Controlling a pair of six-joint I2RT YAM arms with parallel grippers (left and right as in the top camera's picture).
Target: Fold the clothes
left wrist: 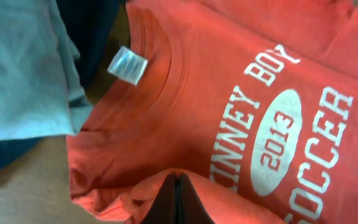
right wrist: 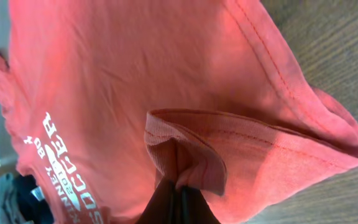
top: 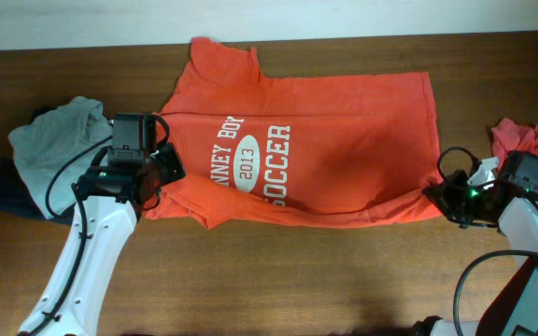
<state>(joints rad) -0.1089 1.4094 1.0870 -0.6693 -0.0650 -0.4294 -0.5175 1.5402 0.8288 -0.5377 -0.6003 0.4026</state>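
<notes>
An orange T-shirt (top: 344,154) with white "2013 SOCCER" print lies spread on the wooden table, collar end to the left and one sleeve pointing to the back. My left gripper (top: 162,177) is at its front left corner. In the left wrist view the jaws (left wrist: 176,186) are shut on a fold of the orange T-shirt (left wrist: 204,93) near the collar and its white label. My right gripper (top: 434,194) is at the front right corner. In the right wrist view the jaws (right wrist: 180,186) are shut on the bunched hem of the orange T-shirt (right wrist: 135,74).
A grey garment (top: 59,140) lies on a dark navy one (top: 7,191) at the left, touching the shirt's collar end. A red garment (top: 530,145) lies at the right edge behind my right arm. Bare wooden table (top: 297,271) runs along the front.
</notes>
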